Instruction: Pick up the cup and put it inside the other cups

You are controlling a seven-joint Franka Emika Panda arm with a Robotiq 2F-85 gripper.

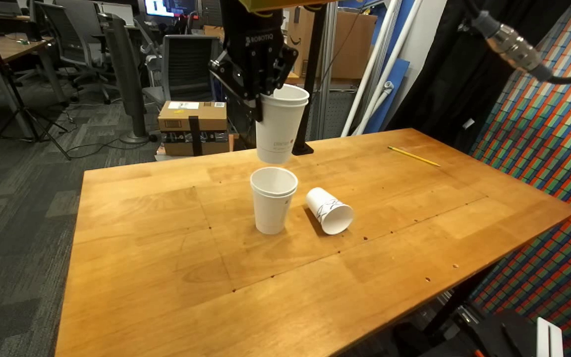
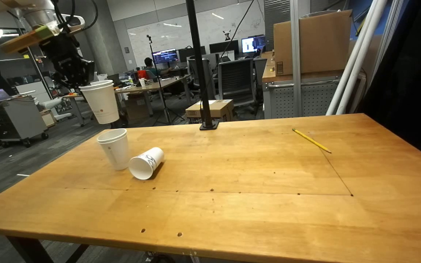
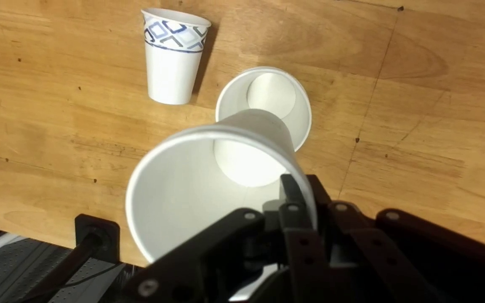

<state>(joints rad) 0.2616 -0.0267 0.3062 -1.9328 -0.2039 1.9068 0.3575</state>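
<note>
My gripper (image 1: 259, 106) is shut on the wall of a white paper cup (image 1: 278, 133) near its rim, one finger inside and one outside, as the wrist view (image 3: 303, 185) shows. The held cup (image 2: 102, 104) hangs nearly upright, slightly tilted, above another white cup. A second rim line shows just under its top rim. The other white cup (image 1: 270, 213) stands upright on the table, also with a doubled rim line, so each may be a nested stack. In the wrist view the held cup (image 3: 183, 181) covers part of the standing cup (image 3: 270, 92). They are apart in both exterior views.
A white cup with a blue pattern (image 1: 320, 203) lies on its side close beside the standing cup; it also shows in the wrist view (image 3: 173, 73). A yellow pencil (image 1: 413, 155) lies farther along the wooden table (image 1: 166, 277). A black post (image 2: 201, 73) rises at the table's edge.
</note>
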